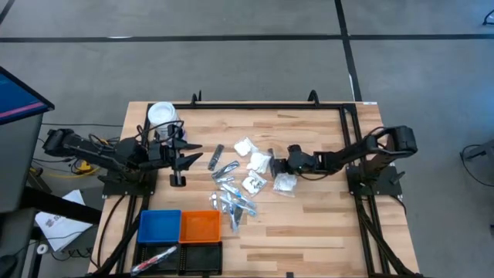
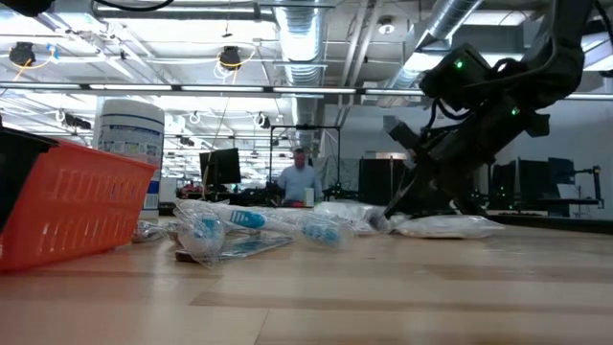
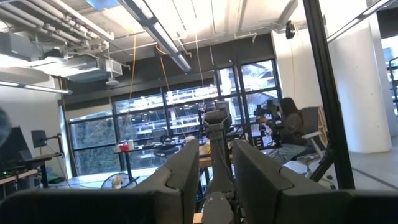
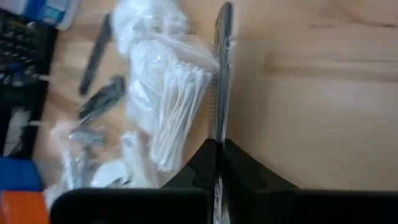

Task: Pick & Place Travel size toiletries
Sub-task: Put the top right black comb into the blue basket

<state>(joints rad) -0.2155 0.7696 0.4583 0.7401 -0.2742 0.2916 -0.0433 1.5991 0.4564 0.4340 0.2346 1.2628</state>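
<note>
The toiletries lie loose mid-table: silvery-blue tubes (image 1: pixel 231 197), white packets (image 1: pixel 257 162) and a dark stick (image 1: pixel 217 154). One more white packet (image 1: pixel 284 184) lies just near of my right gripper (image 1: pixel 274 164). That gripper is low over the table at the pile's right edge, shut on a slim dark-silvery strip (image 4: pixel 221 74). A clear packet of white swabs (image 4: pixel 168 106) lies beside it in the right wrist view. My left gripper (image 1: pixel 189 154) is open, left of the pile and touching nothing. Its fingers (image 3: pixel 180 171) point level into the room. My right gripper pinches the slim strip between its two fingers at the strip's near end (image 4: pixel 217 140). The strip shows edge-on and runs straight out past the fingertips, along the fingers, toward the table's far side. Whether its far end (image 4: pixel 225 9) rests on the wood, I cannot tell.
A blue tray (image 1: pixel 160 225), an orange tray (image 1: pixel 201 225) and a black tray (image 1: pixel 177 257) holding a few items sit at the near left. The white-lidded jar (image 1: pixel 162 116) stands at the far left corner. Bare wood (image 1: pixel 309 224) lies near and right of the pile.
</note>
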